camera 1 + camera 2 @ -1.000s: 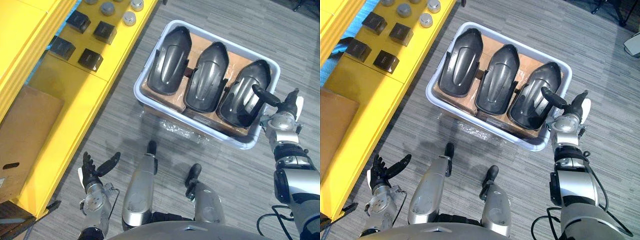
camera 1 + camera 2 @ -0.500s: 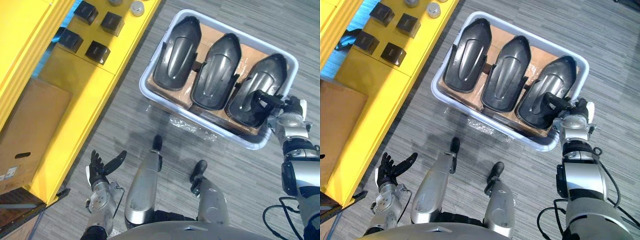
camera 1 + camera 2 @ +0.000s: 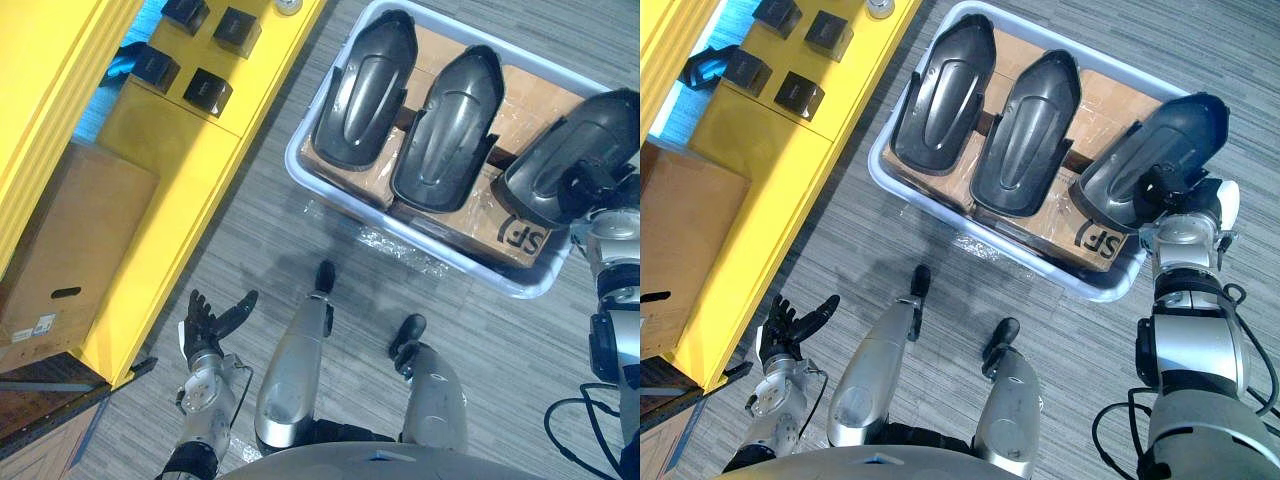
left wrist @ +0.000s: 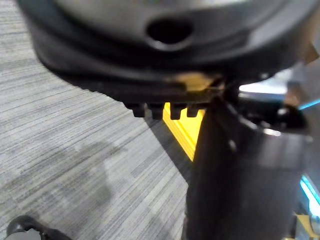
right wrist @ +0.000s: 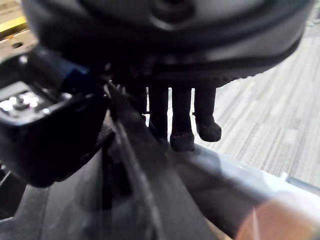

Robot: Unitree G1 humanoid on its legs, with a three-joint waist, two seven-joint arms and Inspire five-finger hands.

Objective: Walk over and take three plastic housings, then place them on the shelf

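Three dark plastic housings are at a pale blue bin (image 3: 440, 268) lined with cardboard. The left housing (image 3: 365, 85) and the middle housing (image 3: 445, 125) lie flat side by side. The right housing (image 3: 580, 145) is tilted, its right side raised off the cardboard. My right hand (image 3: 1172, 190) grips that side, with its fingers (image 5: 182, 136) curled over the housing's edge (image 5: 150, 200). My left hand (image 3: 208, 322) hangs low at the lower left, open and empty, close to the yellow shelf.
A yellow shelf (image 3: 150, 180) runs along the left, carrying small black boxes (image 3: 207, 92) and a brown cardboard box (image 3: 70, 240). Grey carpet lies between the shelf and the bin.
My right hand has shut on the right housing and lifted its right side, baring printed cardboard beneath. The camera has shifted. My left hand stays open.
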